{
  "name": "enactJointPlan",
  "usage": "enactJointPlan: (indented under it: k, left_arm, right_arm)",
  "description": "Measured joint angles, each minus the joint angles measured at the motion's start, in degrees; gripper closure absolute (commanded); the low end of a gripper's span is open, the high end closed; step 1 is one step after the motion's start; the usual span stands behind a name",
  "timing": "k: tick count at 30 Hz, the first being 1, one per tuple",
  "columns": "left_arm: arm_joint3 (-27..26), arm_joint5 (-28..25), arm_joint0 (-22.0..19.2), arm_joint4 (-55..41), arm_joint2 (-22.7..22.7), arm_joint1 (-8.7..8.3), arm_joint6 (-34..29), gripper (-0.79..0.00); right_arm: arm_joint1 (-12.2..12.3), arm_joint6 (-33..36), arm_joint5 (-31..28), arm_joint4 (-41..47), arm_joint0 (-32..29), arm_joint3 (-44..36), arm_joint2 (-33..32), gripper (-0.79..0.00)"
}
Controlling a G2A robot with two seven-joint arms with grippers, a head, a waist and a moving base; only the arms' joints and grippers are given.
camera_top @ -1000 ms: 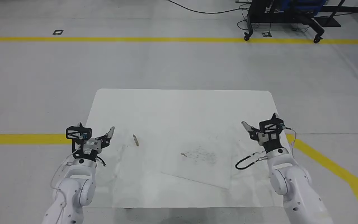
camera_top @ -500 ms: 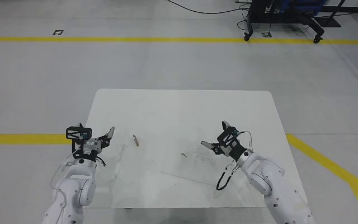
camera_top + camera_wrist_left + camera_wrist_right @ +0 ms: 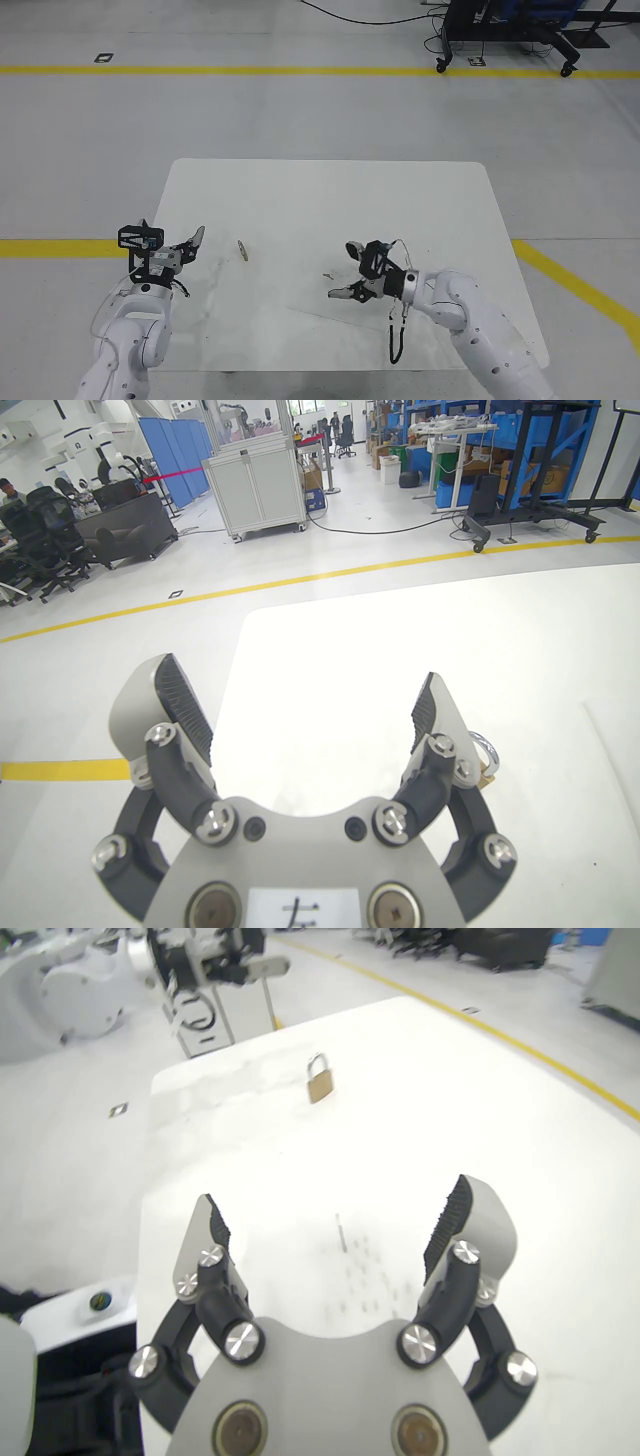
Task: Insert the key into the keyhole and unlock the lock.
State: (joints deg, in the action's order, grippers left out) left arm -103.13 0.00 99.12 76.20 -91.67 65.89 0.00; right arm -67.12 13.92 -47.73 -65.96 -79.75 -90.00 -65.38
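Observation:
A small brass padlock (image 3: pixel 242 250) with a silver shackle lies on the left part of the white table (image 3: pixel 330 190). The thin key (image 3: pixel 327 275) lies flat near the table's middle. My right gripper (image 3: pixel 342 270) is open just right of the key, its fingers spread to either side of it. In the right wrist view the key (image 3: pixel 341 1233) sits just ahead of the open gripper (image 3: pixel 335 1193), with the padlock (image 3: pixel 319 1080) farther off. My left gripper (image 3: pixel 172 240) is open at the table's left edge, and the padlock (image 3: pixel 487 760) peeks out beside one of its fingers (image 3: pixel 435 710).
A faint clear sheet (image 3: pixel 370 300) covers the table's middle front. A black cable (image 3: pixel 395 340) hangs from the right arm. Yellow floor lines (image 3: pixel 60 247) run beside the table. The table's far half is bare.
The right arm has swung from the table's right edge to the middle, bringing its open gripper up to the key. The left arm, padlock and key have stayed put.

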Motion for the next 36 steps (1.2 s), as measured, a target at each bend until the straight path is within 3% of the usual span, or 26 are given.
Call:
enactJointPlan:
  k: [3, 5, 7, 10, 14, 18, 22, 29, 36]
  left_arm:
    - [0.0, 0.0, 0.0, 0.0, 0.0, 0.00, 0.0, -0.785]
    - [0.0, 0.0, 0.0, 0.0, 0.0, 0.00, 0.0, -0.785]
    - [0.0, 0.0, 0.0, 0.0, 0.0, 0.00, 0.0, -0.785]
    - [0.0, 0.0, 0.0, 0.0, 0.0, 0.00, 0.0, -0.785]
    - [0.0, 0.0, 0.0, 0.0, 0.0, 0.00, 0.0, -0.785]
    - [0.0, 0.0, 0.0, 0.0, 0.0, 0.00, 0.0, -0.785]
    - [0.0, 0.0, 0.0, 0.0, 0.0, 0.00, 0.0, -0.785]
    - [0.0, 0.0, 0.0, 0.0, 0.0, 0.00, 0.0, -0.785]
    - [0.0, 0.0, 0.0, 0.0, 0.0, 0.00, 0.0, -0.785]
  right_arm:
    - [-0.4, 5.0, -1.6, -0.9, 3.4, 1.7, 3.4, -0.767]
    - [-0.6, 6.7, -2.4, -0.4, 4.9, 2.9, 4.8, -0.579]
    - [-0.8, 9.1, -1.4, 0.0, 6.6, 4.5, 6.1, -0.576]
    - [-1.2, 12.1, 1.8, -0.1, 8.4, 5.1, 7.6, -0.406]
    - [-1.4, 13.4, 3.6, -1.0, 9.5, 5.1, 9.0, -0.360]
    - [-1.6, 14.3, 5.1, -2.0, 10.6, 5.5, 10.4, -0.132]
    - [-1.8, 14.7, 7.9, -4.5, 11.1, 5.4, 11.3, 0.000]
    - [-1.5, 14.5, 9.5, -6.6, 10.7, 4.2, 11.4, 0.000]
    - [-0.5, 7.9, 10.0, -10.9, 7.3, 0.0, 9.1, 0.000]
